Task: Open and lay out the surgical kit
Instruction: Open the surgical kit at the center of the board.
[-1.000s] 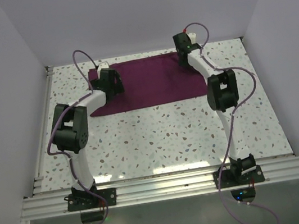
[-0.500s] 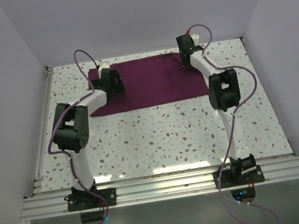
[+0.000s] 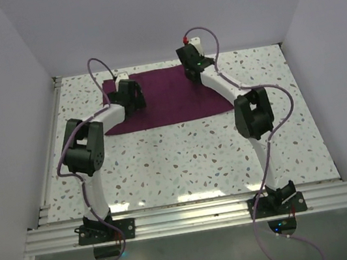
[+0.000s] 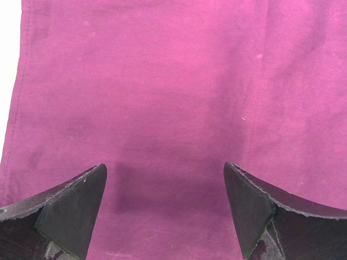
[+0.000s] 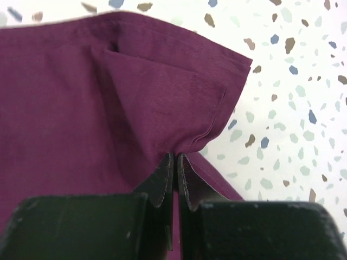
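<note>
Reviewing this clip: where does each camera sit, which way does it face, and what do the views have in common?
Top external: fixed above and behind the bases, looking down and forward over the speckled table; the left arm and right arm reach to the purple cloth wrap.
Left wrist: on the left arm, facing down at flat cloth; left claw shows, open.
Right wrist: on the right arm, facing the cloth's corner; right claw shows, shut on a fold.
Shared: all three see the cloth.

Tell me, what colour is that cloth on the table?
The cloth is plain dark purple-maroon, clearest in the right wrist view.
</note>
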Controlling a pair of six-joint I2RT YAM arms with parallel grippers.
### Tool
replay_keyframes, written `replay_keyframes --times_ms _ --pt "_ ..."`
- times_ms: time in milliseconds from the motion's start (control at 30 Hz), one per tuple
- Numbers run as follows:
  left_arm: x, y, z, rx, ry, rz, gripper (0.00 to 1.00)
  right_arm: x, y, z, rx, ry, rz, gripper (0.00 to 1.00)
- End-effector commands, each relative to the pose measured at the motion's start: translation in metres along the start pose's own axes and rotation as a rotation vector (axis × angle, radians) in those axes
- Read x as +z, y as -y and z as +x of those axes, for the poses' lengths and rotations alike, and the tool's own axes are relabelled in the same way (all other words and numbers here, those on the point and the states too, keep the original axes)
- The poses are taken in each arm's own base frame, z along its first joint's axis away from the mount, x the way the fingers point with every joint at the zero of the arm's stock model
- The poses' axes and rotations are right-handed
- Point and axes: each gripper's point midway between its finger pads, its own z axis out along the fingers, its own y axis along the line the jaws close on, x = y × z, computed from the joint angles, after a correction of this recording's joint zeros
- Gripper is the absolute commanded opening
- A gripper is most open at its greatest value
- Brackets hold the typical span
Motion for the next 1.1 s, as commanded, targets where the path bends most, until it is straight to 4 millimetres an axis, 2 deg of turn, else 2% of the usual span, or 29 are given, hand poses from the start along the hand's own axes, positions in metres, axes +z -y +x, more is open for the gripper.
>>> replay_keyframes --times_ms 0,33,67,167,200,300,367,400,433,467,500,533,567,600,633,767,800,900,967,1000,1067 --pt "-0.014 0.01 -0.02 -0.028 0.058 0.047 0.93 -0.029 0.011 -0.007 -0.044 0.022 0.027 0.0" --pt "-0.013 0.01 -0.018 -0.027 0.053 0.052 0.93 -0.032 0.006 0.002 -0.065 0.008 0.012 0.0" --pt "-0.014 0.011 -0.019 -0.034 0.056 0.059 0.93 -0.031 0.0 0.021 -0.099 -0.029 -0.005 0.0" --pt "-0.014 0.013 -0.016 -0.036 0.05 0.07 0.93 -0.036 -0.017 0.058 -0.17 -0.105 -0.03 0.0" --pt "-0.013 0.012 -0.014 -0.036 0.046 0.07 0.93 -0.038 -0.028 0.069 -0.191 -0.127 -0.058 0.0" --pt "-0.015 0.012 -0.011 -0.039 0.04 0.076 0.93 -0.044 -0.048 0.098 -0.275 -0.166 -0.083 0.0" --pt "-0.016 0.011 -0.008 -0.04 0.034 0.077 0.93 -0.05 -0.055 0.104 -0.322 -0.174 -0.075 0.0" --pt "-0.016 0.015 -0.016 -0.053 0.064 0.09 0.93 -0.056 -0.063 0.107 -0.345 -0.171 -0.078 0.0" --pt "-0.017 0.014 -0.014 -0.052 0.059 0.09 0.93 -0.06 -0.064 0.111 -0.37 -0.178 -0.072 0.0" --pt "-0.017 0.014 -0.015 -0.054 0.061 0.093 0.93 -0.064 -0.067 0.11 -0.377 -0.172 -0.072 0.0" --pt "-0.018 0.014 -0.015 -0.055 0.063 0.093 0.93 -0.072 -0.074 0.112 -0.394 -0.163 -0.076 0.08" --pt "-0.018 0.013 -0.014 -0.054 0.062 0.091 0.93 -0.08 -0.073 0.106 -0.392 -0.145 -0.07 0.22" --pt "-0.018 0.013 -0.014 -0.055 0.064 0.09 0.93 -0.084 -0.072 0.11 -0.4 -0.143 -0.066 0.48" --pt "-0.019 0.013 -0.015 -0.055 0.065 0.091 0.93 -0.091 -0.074 0.108 -0.403 -0.125 -0.057 0.91" --pt "-0.019 0.013 -0.015 -0.055 0.066 0.09 0.93 -0.094 -0.071 0.106 -0.399 -0.113 -0.044 0.98" --pt "-0.019 0.014 -0.013 -0.063 0.067 0.099 0.93 -0.108 -0.048 0.089 -0.356 -0.07 0.026 0.98" --pt "-0.019 0.014 -0.012 -0.065 0.068 0.101 0.93 -0.116 -0.042 0.077 -0.33 -0.044 0.03 0.98" --pt "-0.017 0.014 -0.01 -0.063 0.062 0.102 0.93 -0.12 -0.028 0.057 -0.26 0.002 0.046 0.98" --pt "-0.018 0.013 -0.01 -0.062 0.064 0.099 0.93 -0.116 -0.02 0.047 -0.192 0.008 0.049 0.98" --pt "-0.018 0.013 -0.01 -0.062 0.064 0.099 0.93 -0.109 -0.01 0.041 -0.146 -0.006 0.037 0.98" --pt "-0.019 0.012 -0.01 -0.062 0.065 0.095 0.93 -0.097 -0.004 0.036 -0.068 -0.021 0.002 0.98"
